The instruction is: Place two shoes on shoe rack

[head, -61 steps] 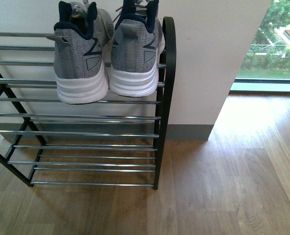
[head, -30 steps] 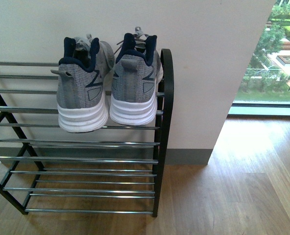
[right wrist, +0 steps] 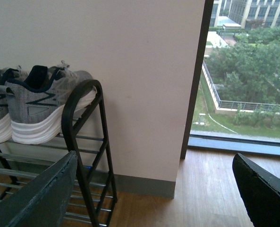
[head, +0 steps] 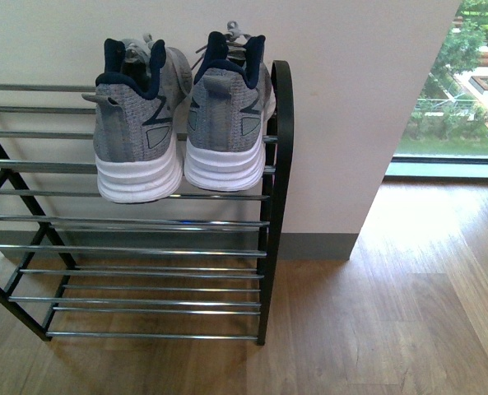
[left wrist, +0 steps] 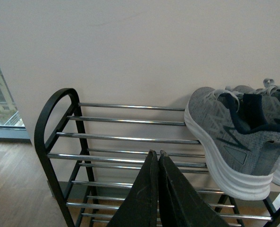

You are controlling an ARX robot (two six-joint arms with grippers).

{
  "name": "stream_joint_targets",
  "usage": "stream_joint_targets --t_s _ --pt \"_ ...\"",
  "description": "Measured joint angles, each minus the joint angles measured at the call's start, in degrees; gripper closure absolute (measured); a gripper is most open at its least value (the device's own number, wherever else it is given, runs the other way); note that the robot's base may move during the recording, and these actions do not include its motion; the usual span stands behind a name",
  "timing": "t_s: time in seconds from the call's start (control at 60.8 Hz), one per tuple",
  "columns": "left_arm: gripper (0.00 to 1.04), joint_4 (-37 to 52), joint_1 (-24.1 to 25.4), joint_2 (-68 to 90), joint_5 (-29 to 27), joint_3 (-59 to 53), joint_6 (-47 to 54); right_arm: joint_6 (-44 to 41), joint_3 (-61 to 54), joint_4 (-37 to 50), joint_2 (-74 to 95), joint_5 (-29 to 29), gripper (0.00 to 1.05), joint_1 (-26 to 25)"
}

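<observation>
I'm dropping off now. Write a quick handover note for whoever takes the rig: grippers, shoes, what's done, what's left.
Left gripper: shut, empty, facing the rack.
Right gripper: open, empty.
Left shoe and right shoe: side by side on the rack's top tier, at its right end in the front view, heels outward.
Done: both shoes placed.
Left: nothing to place; probably just park the arms.

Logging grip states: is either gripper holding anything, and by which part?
Nothing is held: the left gripper is shut empty, the right gripper open, both shoes sit on the shoe rack.
</observation>
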Motion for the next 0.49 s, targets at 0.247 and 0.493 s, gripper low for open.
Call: stream_joint_targets --t_s 0.247,0.493 --pt "1.03 -5.0 2.4 -7.2 1.1 -2.2 0.0 0.0 0.0 0.0 0.0 0.0 0.09 0.0" --pt "1.03 -7.1 2.4 -12.2 1.1 -4.2 0.1 0.0 0.0 0.0 0.0 0.0 0.09 0.0"
